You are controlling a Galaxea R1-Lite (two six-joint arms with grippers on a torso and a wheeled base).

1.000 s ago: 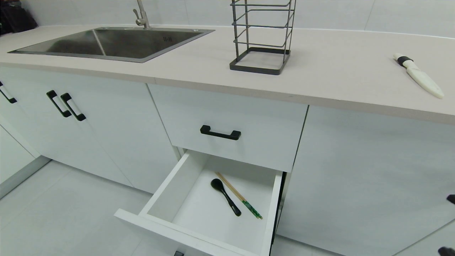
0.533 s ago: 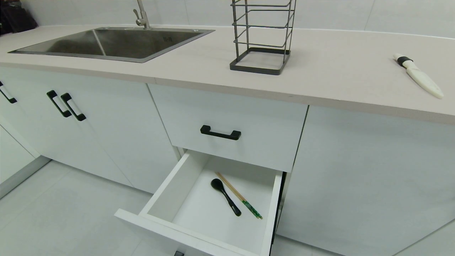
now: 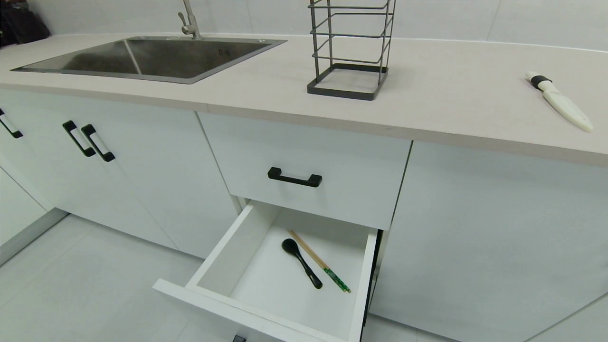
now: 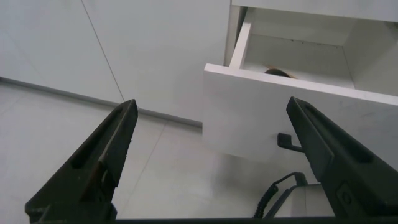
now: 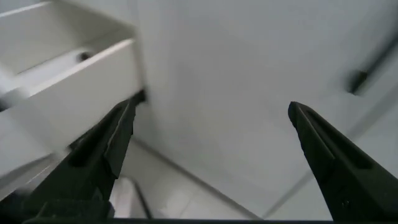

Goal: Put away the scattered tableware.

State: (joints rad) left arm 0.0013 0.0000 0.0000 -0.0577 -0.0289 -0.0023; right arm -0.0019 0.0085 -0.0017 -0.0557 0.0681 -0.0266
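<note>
A drawer (image 3: 266, 311) stands pulled out to receive tableware, with a black spoon (image 3: 300, 262) and chopsticks (image 3: 319, 262) inside. A white knife (image 3: 560, 101) waits on the counter (image 3: 451, 95) above it. The left gripper (image 4: 211, 106) and right gripper (image 5: 210, 107) hang low beside the drawer, wide and empty.

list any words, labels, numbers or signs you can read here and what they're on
No text can be read in these views.
sink: small dark marks on its back wall, too small to tell whether they are print or slots.
chopsticks: green patterned ends, no letters to make out.
knife: a plain black band, no print visible.
</note>
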